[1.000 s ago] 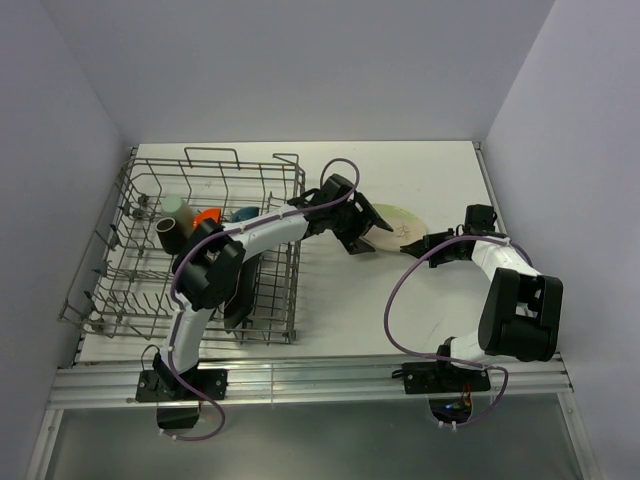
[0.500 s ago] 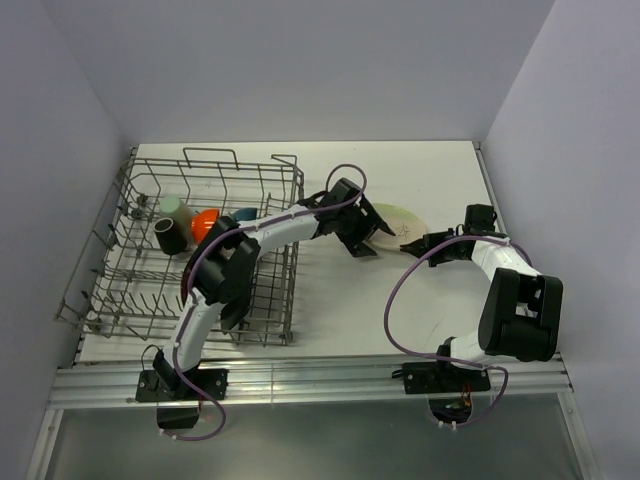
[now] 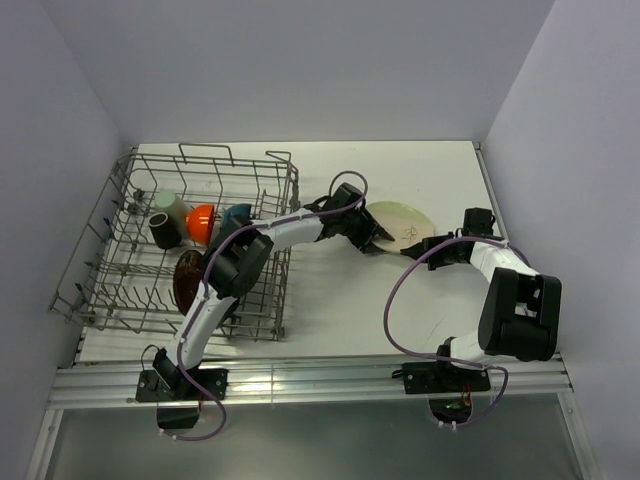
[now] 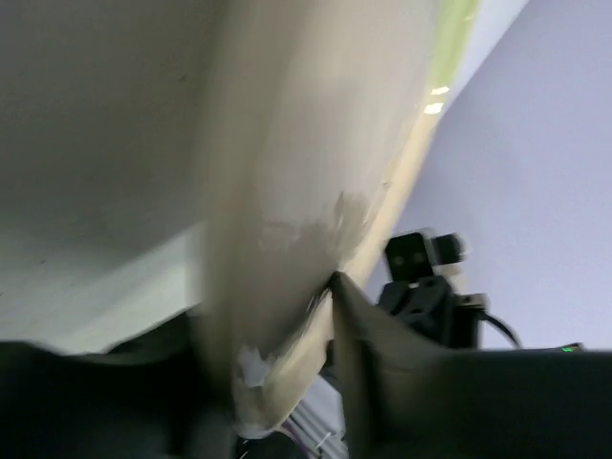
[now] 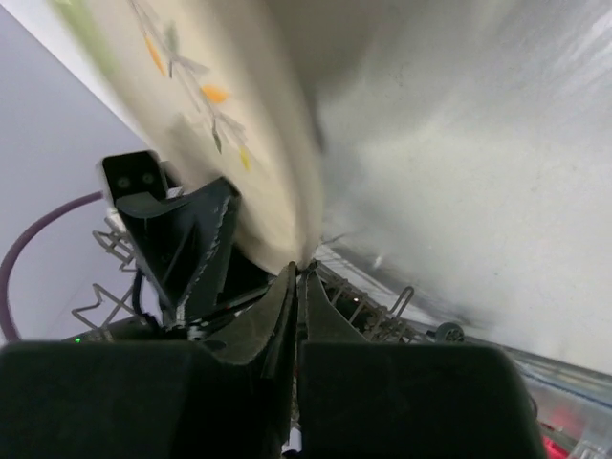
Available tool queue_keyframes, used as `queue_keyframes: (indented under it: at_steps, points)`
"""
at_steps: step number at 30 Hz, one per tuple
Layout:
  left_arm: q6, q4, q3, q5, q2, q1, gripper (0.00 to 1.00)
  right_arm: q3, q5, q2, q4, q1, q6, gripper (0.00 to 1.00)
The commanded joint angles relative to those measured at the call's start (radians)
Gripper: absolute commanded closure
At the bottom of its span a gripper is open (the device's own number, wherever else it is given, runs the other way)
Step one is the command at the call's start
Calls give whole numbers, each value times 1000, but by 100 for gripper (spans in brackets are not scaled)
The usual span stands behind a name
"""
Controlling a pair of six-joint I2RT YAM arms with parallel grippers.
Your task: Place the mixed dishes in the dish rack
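The pale green-cream plate (image 3: 402, 220) is held up above the white table right of the dish rack (image 3: 130, 190). My left gripper (image 3: 378, 240) is closing on its near-left rim; in the left wrist view the plate (image 4: 306, 143) sits between the dark fingers (image 4: 382, 382). My right gripper (image 3: 418, 245) is shut, its tips (image 5: 302, 273) holding the plate's near-right rim (image 5: 220, 105). In the rack are a green cup (image 3: 168, 206), a brown cup (image 3: 164, 232), an orange bowl (image 3: 201, 222), a dark blue bowl (image 3: 237, 217) and a red plate (image 3: 188, 281).
The left arm (image 3: 285, 230) reaches across the rack's right wall to the plate. A purple cable (image 3: 395, 300) loops over the table between the arms. Walls close in the table at the back and on both sides.
My left gripper has moved right along the plate's rim. The left arm has swung, the rack has shifted a little to the left, and the red plate now shows. The right gripper has barely moved.
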Motion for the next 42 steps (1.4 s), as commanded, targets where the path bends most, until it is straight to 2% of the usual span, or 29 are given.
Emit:
queue_keyframes:
  at_steps: [1,5,6,7,11,16,20,24,32,42]
  points:
    - [-6,-18,10,-61,44,37,65,4,-92,-40,62,-2,4,100]
    - [-16,29,-19,-55,35,40,86,-11,-84,-33,61,-2,-7,100]
    - [-21,43,-28,-51,32,42,98,-14,-82,-31,62,-2,-9,100]
    - [-21,59,-40,-48,25,44,100,-16,-82,-28,62,-4,-15,100]
    - [0,54,-19,-29,31,44,100,4,-81,-26,59,-5,-35,100]
    - [144,-93,160,-25,90,45,100,69,-116,-86,64,-5,-99,100]
    - [243,-234,283,-18,127,50,100,257,-57,-140,-192,19,-268,91]
    - [315,-262,329,-14,113,48,100,354,-3,-190,-320,57,-384,86]
    - [401,-285,391,-40,45,45,100,351,17,-295,-422,154,-502,78]
    - [520,-312,464,-75,-76,39,100,365,8,-401,-459,191,-558,77]
